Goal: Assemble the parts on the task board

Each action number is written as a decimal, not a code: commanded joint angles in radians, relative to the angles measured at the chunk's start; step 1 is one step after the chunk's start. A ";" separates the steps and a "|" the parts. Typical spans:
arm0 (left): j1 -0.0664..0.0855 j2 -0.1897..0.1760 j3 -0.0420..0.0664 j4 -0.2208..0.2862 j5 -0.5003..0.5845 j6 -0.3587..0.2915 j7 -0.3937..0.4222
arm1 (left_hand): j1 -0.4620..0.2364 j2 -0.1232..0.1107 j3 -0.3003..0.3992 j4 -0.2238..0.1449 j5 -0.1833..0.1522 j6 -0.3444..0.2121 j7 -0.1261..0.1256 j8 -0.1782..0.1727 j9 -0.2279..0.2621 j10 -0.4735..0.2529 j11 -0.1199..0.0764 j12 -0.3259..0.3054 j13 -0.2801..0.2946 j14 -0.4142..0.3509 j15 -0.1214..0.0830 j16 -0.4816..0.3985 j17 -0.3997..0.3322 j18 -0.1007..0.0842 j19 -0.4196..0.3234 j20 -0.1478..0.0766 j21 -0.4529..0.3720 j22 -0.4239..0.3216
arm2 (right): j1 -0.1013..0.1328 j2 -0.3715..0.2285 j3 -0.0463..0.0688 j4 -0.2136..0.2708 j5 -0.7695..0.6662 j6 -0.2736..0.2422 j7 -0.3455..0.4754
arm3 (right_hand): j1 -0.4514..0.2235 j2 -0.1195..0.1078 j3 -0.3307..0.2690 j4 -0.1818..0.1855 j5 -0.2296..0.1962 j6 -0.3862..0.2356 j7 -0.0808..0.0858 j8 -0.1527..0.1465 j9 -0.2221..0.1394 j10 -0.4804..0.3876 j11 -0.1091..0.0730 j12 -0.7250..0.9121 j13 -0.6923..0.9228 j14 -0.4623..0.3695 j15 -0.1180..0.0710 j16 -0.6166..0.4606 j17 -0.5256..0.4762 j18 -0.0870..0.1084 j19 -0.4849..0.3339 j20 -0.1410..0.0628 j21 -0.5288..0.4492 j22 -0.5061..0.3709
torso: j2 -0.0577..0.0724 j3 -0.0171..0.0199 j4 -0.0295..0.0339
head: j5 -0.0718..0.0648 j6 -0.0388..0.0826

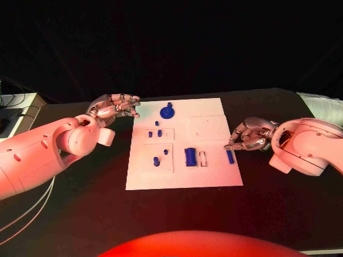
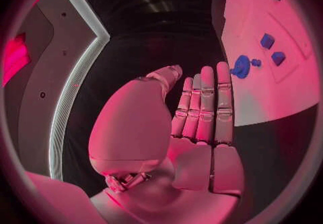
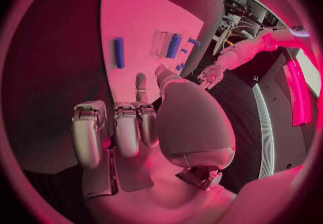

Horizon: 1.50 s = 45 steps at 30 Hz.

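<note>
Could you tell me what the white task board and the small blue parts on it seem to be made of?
The flat white task board looks like matte plastic or painted sheet: even, glare-free, with shallow raised panels. The small blue parts, such as the round disc and the long bar, look like moulded or printed plastic: uniform colour, dull finish.

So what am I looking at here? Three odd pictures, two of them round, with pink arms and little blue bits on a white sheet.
It is a robot with two white arms, tinted by coloured light. The square picture looks down from its head. Its left hand sits by the far left corner of the task board, the white plate on the black table. Its right hand is at the board's right edge, beside a blue bar. Each round picture comes from a camera at a wrist, looking along that hand's fingers. On the board lie small blue parts, among them a round disc and a blue block. Neither hand holds anything.
</note>
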 commanded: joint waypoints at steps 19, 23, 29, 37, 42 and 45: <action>-0.003 0.002 0.001 0.008 0.006 0.036 0.035 | -0.008 -0.012 -0.013 0.014 -0.005 -0.008 -0.003 0.001 -0.003 0.016 -0.003 0.010 0.001 0.001 0.004 -0.006 0.005 0.013 0.014 0.000 -0.014 -0.010 | -0.034 0.021 -0.012 -0.042 -0.193 0.095 -0.122 | -0.117 0.018 -0.056 0.006 -0.036 0.042 -0.022 0.019 0.061 0.107 -0.012 0.002 0.263 0.103 -0.007 0.004 0.263 -0.012 0.102 -0.004 -0.002 0.260 | 0.002 -0.0002 0.0028 | -0.023 0.000; -0.003 0.001 0.001 0.008 0.006 0.037 0.033 | -0.008 -0.012 -0.014 0.015 -0.004 -0.009 -0.004 0.001 -0.003 0.015 -0.003 0.010 0.001 0.001 0.004 -0.006 0.005 0.013 0.015 0.000 -0.015 -0.011 | -0.045 0.035 -0.013 -0.043 -0.209 0.097 -0.123 | -0.135 0.017 -0.070 0.007 -0.037 0.046 -0.024 0.022 0.072 0.107 -0.013 0.002 0.263 0.103 -0.008 0.004 0.263 -0.012 0.102 -0.004 -0.001 0.260 | 0.003 0.0005 0.0037 | -0.021 -0.001; -0.003 0.000 0.001 0.007 0.006 0.037 0.031 | -0.005 -0.011 -0.014 0.015 -0.004 -0.009 -0.004 0.002 -0.003 0.012 -0.003 0.009 0.000 0.001 0.004 -0.006 0.006 0.013 0.017 0.000 -0.017 -0.012 | -0.062 0.055 -0.013 -0.040 -0.216 0.090 -0.122 | -0.140 0.016 -0.075 0.007 -0.037 0.047 -0.025 0.023 0.076 0.107 -0.014 0.002 0.263 0.103 -0.009 0.004 0.263 -0.012 0.102 -0.005 -0.001 0.260 | 0.003 0.0008 0.0024 | -0.018 -0.004; -0.003 -0.001 0.001 0.007 0.006 0.041 0.029 | -0.004 -0.011 -0.014 0.015 -0.004 -0.009 -0.004 0.002 -0.003 0.011 -0.003 0.008 0.000 0.001 0.004 -0.006 0.006 0.013 0.018 0.000 -0.018 -0.013 | -0.073 0.072 -0.014 -0.045 -0.232 0.074 -0.122 | -0.111 0.029 -0.066 0.001 -0.034 0.046 -0.028 0.025 0.091 0.107 -0.017 0.002 0.263 0.103 -0.011 0.004 0.263 -0.012 0.102 -0.007 -0.002 0.260 | 0.003 0.0004 0.0034 | -0.015 -0.007; -0.003 -0.002 0.001 0.008 0.006 0.043 0.028 | -0.004 -0.010 -0.014 0.016 -0.004 -0.009 -0.004 0.002 -0.004 0.010 -0.003 0.008 0.000 0.001 0.004 -0.006 0.007 0.013 0.018 0.000 -0.019 -0.014 | -0.079 0.084 -0.014 -0.052 -0.262 0.074 -0.123 | -0.063 0.034 -0.047 -0.005 -0.025 0.039 -0.027 0.023 0.107 0.107 -0.017 0.002 0.263 0.103 -0.012 0.004 0.263 -0.012 0.102 -0.008 -0.004 0.259 | 0.003 0.0005 0.0031 | -0.014 -0.008; -0.003 -0.002 0.001 0.008 0.006 0.043 0.028 | -0.004 -0.010 -0.014 0.016 -0.004 -0.009 -0.004 0.002 -0.004 0.010 -0.003 0.008 0.000 0.001 0.004 -0.006 0.007 0.013 0.018 0.000 -0.019 -0.014 | -0.086 0.093 -0.014 -0.059 -0.282 0.076 -0.123 | -0.022 0.028 -0.025 -0.013 0.036 0.031 -0.027 0.016 0.116 0.107 -0.017 0.002 0.263 0.103 -0.012 0.004 0.263 -0.012 0.102 -0.009 -0.003 0.259 | 0.003 0.0002 0.0035 | -0.013 -0.009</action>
